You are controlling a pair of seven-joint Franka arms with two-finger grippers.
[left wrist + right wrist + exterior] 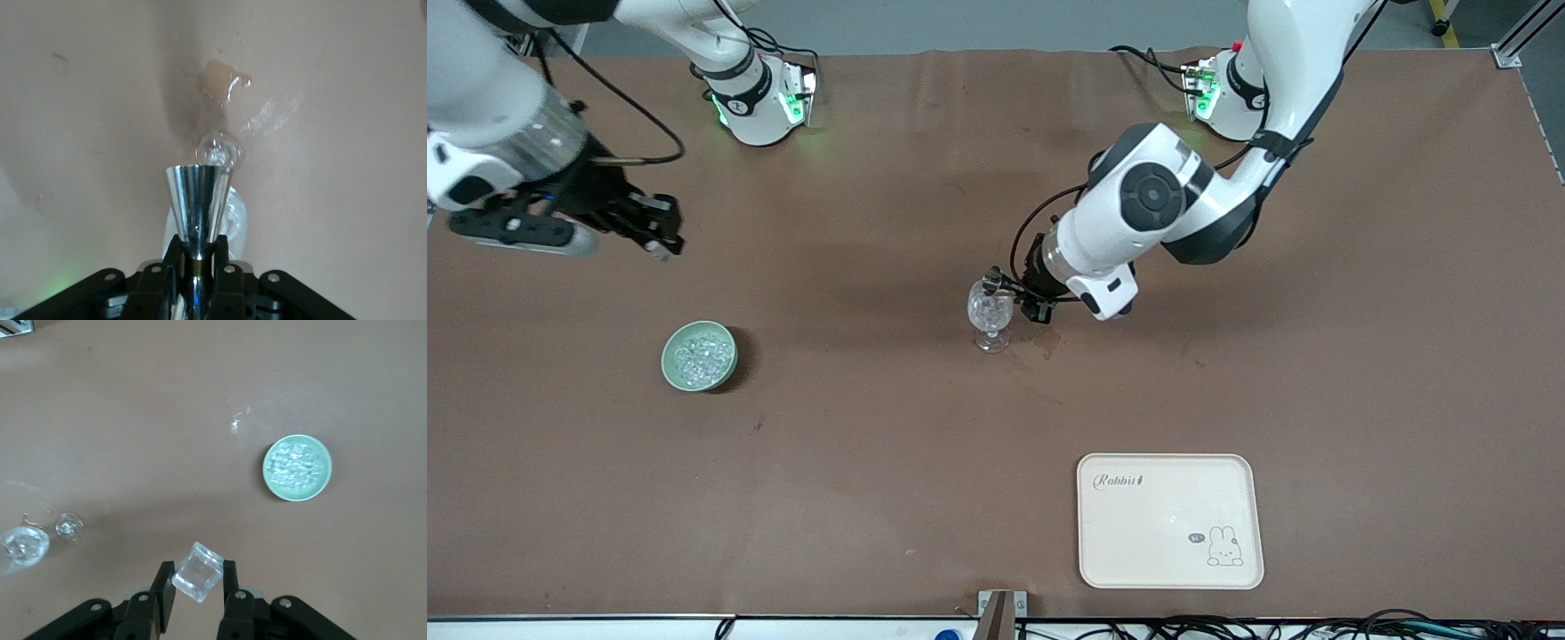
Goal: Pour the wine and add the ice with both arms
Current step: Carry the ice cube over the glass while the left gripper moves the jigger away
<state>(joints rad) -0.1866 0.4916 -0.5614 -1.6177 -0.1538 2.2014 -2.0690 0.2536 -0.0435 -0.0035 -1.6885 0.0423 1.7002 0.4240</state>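
Front view, read from the right arm's end of the table toward the left arm's end. The right gripper, black and two-fingered, hangs in the air over bare brown table surface at the right arm's end; its fingers are pinched on a clear, glassy ice cube, seen best in the right wrist view, where the cube sits tilted between the two finger pads. Nearer the front camera than the spot under this gripper stands a small round pale green bowl holding a heap of small clear ice lumps; the same bowl appears in the right wrist view, well apart from the held cube.

Near the middle of the table stands a clear stemmed wine glass, upright on its foot, its bowl glinting with clear contents. The left gripper is just beside and above the glass rim, its fingers pressed onto the narrow waist of a shiny metal cone-shaped jigger; in the left wrist view the jigger's flared cup points toward the table with the glass directly below it. A darker wet patch marks the table just beside the glass foot.

Toward the left arm's end, close to the front edge, lies a cream rectangular tray with rounded corners, printed with the word "Rabbit" and a small rabbit drawing. Nothing stands between the glass and either the bowl or the tray.
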